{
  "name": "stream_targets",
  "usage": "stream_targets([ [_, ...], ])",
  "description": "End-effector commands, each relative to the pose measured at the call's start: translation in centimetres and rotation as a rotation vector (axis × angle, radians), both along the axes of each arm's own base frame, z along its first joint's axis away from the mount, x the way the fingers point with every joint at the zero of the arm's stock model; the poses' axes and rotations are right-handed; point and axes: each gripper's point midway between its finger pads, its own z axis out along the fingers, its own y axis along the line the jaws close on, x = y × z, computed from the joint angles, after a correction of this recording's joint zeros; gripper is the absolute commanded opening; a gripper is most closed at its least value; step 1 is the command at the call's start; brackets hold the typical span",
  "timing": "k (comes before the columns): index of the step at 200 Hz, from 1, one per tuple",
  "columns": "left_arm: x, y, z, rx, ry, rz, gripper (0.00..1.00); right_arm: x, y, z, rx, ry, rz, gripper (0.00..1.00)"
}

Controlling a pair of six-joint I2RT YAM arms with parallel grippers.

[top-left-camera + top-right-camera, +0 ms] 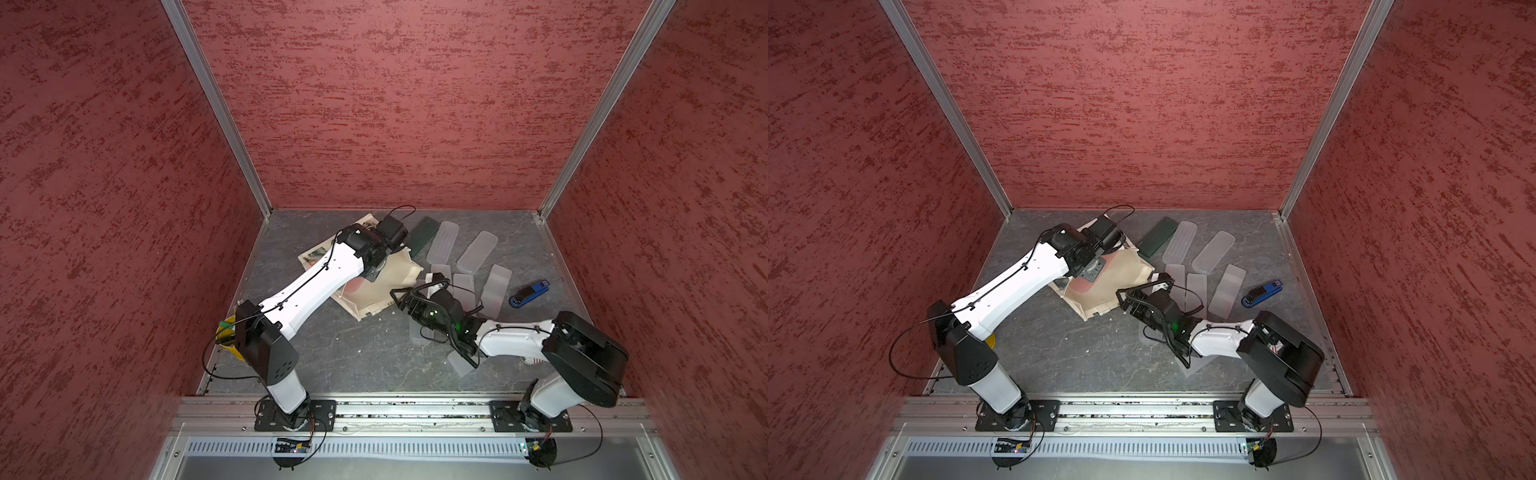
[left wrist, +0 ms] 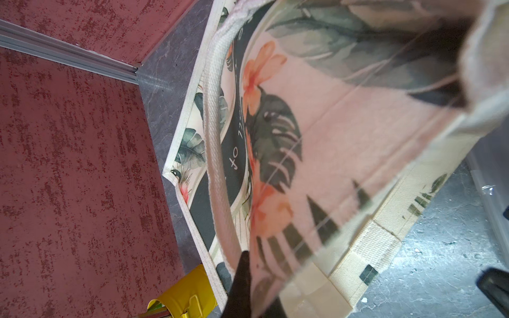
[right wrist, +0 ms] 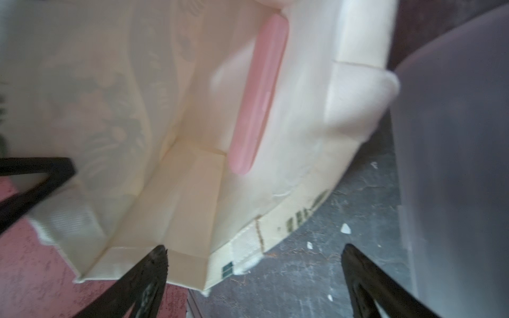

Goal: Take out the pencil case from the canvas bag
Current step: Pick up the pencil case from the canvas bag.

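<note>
The canvas bag (image 1: 386,286) (image 1: 1113,286) lies on its side at the back of the table, its mouth facing right. In the left wrist view its leaf-and-flower print (image 2: 330,132) and a white rope handle (image 2: 217,137) fill the frame. My left gripper (image 2: 259,297) is shut on the bag's upper wall and holds the mouth open. A pink pencil case (image 3: 259,96) (image 1: 358,285) rests inside against the cream lining (image 3: 110,82). My right gripper (image 3: 254,247) (image 1: 411,289) stands open at the bag's mouth, with nothing between its fingers.
Several frosted translucent cases (image 1: 478,251) and a dark green one (image 1: 424,235) lie to the right of the bag; one (image 3: 454,165) is close beside my right gripper. A blue stapler (image 1: 530,294) sits further right. A yellow cup (image 1: 227,340) stands at the left wall.
</note>
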Motion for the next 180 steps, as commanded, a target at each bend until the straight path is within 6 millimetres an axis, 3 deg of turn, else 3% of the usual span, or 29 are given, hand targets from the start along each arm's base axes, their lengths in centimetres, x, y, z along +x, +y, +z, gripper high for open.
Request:
stream_targets([
  [1, 0.2, -0.1, 0.6, -0.005, -0.032, -0.006, 0.00, 0.3, 0.8, 4.7, 0.015, -0.113, 0.001, 0.99],
  [35, 0.1, -0.3, 0.6, -0.006, -0.034, -0.007, 0.00, 0.0, 2.7, 5.3, 0.068, -0.096, 0.052, 0.98],
  [106, -0.4, -1.1, 0.9, -0.014, -0.035, -0.017, 0.00, 0.7, 5.7, 2.0, 0.113, -0.033, 0.074, 0.98],
  [145, -0.9, -1.6, 0.9, -0.010, -0.036, -0.029, 0.00, 2.6, 8.0, 0.3, 0.101, 0.012, 0.054, 0.98],
  [180, -1.1, -2.0, 0.5, -0.002, -0.030, -0.040, 0.00, 4.1, 8.2, -2.3, 0.087, 0.097, -0.032, 0.96],
])
